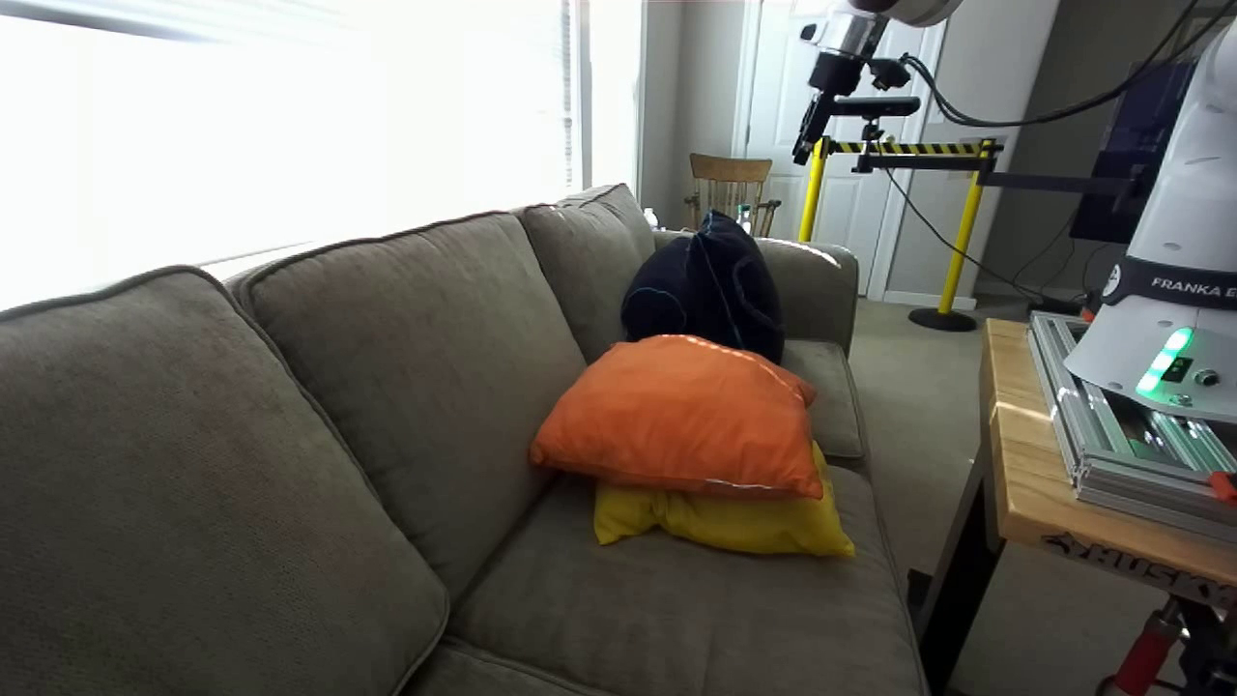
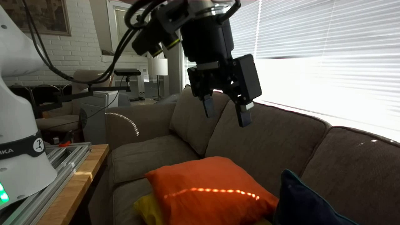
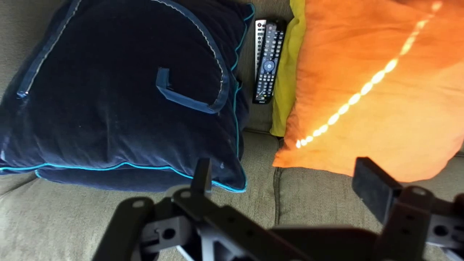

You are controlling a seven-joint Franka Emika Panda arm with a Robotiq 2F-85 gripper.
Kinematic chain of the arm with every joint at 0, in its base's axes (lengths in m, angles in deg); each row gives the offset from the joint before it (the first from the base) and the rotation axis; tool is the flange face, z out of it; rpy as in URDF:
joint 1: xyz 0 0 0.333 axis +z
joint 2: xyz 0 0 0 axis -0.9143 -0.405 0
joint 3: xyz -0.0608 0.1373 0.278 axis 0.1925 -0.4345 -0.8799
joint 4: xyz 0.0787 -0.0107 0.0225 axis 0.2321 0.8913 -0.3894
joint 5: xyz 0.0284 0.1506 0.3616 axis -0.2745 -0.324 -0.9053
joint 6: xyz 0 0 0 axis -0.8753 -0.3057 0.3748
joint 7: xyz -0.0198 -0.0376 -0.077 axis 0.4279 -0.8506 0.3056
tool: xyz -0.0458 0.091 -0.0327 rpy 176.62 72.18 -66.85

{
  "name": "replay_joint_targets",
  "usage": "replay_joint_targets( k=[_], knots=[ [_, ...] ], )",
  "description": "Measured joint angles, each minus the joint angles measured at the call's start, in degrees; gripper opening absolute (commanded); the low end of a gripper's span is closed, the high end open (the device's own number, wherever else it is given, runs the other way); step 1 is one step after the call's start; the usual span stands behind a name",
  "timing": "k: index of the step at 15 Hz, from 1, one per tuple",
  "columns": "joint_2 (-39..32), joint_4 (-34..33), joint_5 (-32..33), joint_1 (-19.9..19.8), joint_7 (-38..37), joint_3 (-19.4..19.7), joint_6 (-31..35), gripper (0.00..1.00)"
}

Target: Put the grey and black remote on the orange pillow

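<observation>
Two remotes lie side by side on the sofa seat in the wrist view. One is black with a grey face panel point(image 3: 267, 65); a slim silver-grey remote with dark buttons point(image 3: 259, 40) is partly covered by it. Both are hidden in the exterior views. The puffy orange pillow point(image 3: 380, 90) lies right of them in the wrist view; it shows in both exterior views point(image 1: 686, 416) point(image 2: 212, 187). My gripper point(image 3: 286, 177) is open and empty, high above the seat, also seen in both exterior views point(image 1: 804, 150) point(image 2: 227, 115).
A yellow pillow point(image 3: 286, 79) lies under the orange one, its edge beside the remotes. A dark blue pillow point(image 3: 119, 90) bounds them on the other side. The sofa backrest point(image 1: 416, 338) runs along the window. The robot's wooden table point(image 1: 1034, 464) stands in front of the sofa.
</observation>
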Motion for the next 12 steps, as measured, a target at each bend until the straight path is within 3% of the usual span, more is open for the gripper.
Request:
replay_joint_targets(
  k=[7, 12],
  knots=[
    [-8.5, 0.8, -1.5, -2.0, -8.2, 0.0, 1.0, 1.0],
    [-9.8, 3.6, -5.7, -2.0, -2.6, -2.5, -0.2, 1.0]
  ],
)
